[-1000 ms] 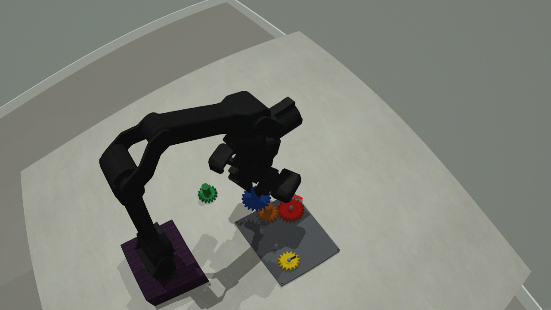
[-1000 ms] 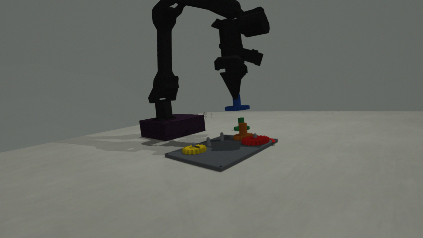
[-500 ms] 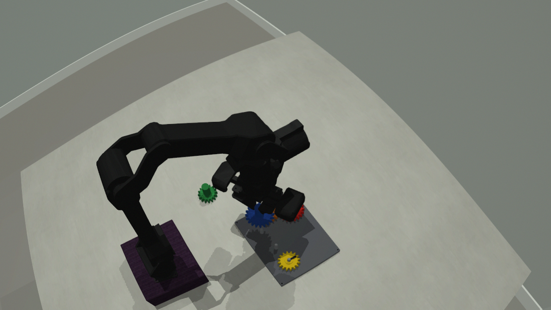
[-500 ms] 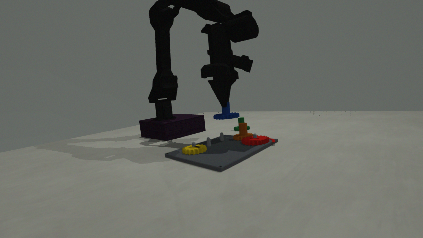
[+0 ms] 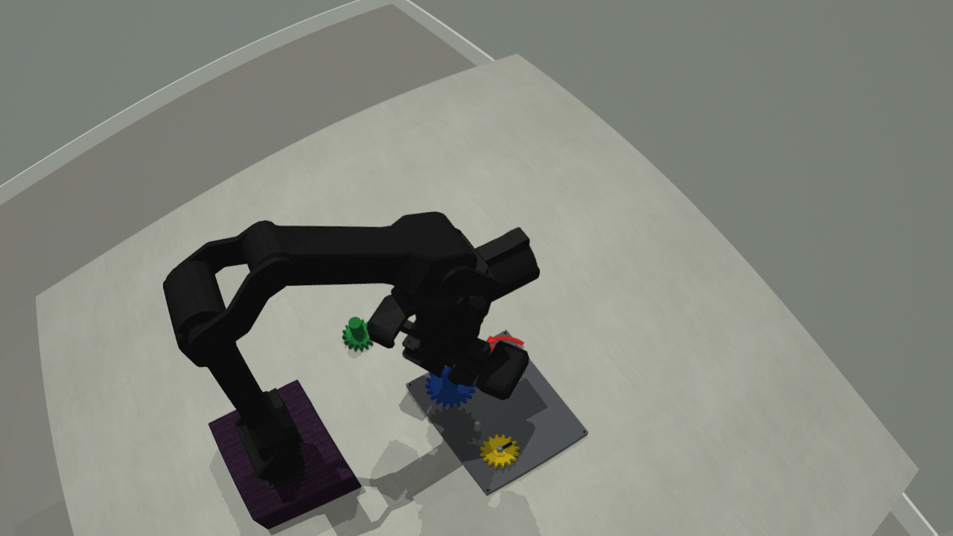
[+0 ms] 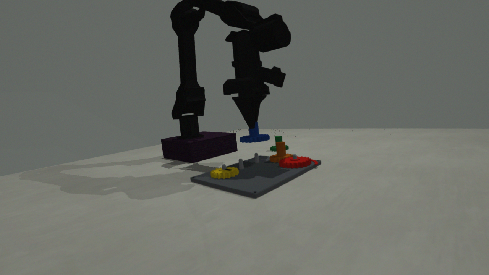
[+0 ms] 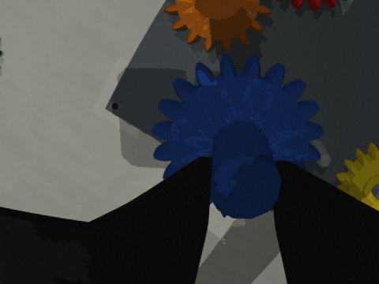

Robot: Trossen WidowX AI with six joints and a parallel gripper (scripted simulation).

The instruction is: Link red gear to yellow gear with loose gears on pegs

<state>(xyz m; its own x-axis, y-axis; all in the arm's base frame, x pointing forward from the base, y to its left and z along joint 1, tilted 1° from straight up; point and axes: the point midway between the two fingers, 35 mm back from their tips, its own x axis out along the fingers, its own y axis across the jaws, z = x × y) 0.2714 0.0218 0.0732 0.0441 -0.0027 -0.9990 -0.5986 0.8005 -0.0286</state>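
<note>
My gripper [image 6: 253, 125] [image 7: 242, 173] is shut on the handle of the blue gear [image 5: 450, 388] [image 6: 254, 138] [image 7: 241, 99], holding it level above the back left part of the grey board [image 5: 556, 429] [image 6: 253, 194]. The orange gear [image 6: 280, 150] [image 7: 225, 28] sits on the board beside the red gear [image 6: 295, 162] [image 7: 315, 3]; in the top view the arm hides the orange one and most of the red. The yellow gear [image 5: 499, 453] [image 6: 224, 172] [image 7: 361, 177] is on its peg. Two bare pegs show, one [image 5: 476, 425] [image 6: 241, 163] near yellow, another [image 6: 256, 157] further back.
The green gear [image 5: 357, 335] [image 6: 278, 141] stands upright on the table, left of the board in the top view. The arm's purple base block [image 5: 319, 459] [image 6: 211, 147] is further left. The red arrow [image 5: 506, 339] lies at the board's far corner.
</note>
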